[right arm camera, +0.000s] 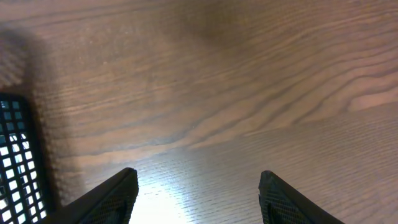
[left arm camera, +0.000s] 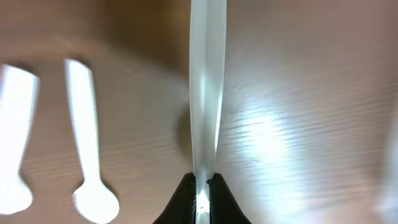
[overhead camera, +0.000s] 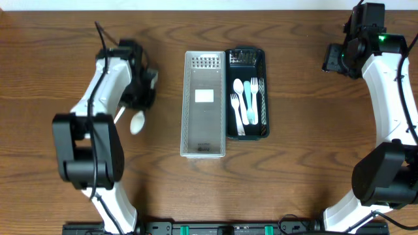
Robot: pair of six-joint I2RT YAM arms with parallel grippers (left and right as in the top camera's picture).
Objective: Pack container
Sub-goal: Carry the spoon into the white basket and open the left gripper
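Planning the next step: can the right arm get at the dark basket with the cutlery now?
Probably yes: the right gripper is open and empty, and only bare table lies between it and the dark basket.

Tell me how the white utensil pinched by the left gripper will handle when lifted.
Probably very light: the white utensil looks like thin plastic. Likely to flex or pivot, since the left gripper pinches it partway along. Its glossy surface may slip.
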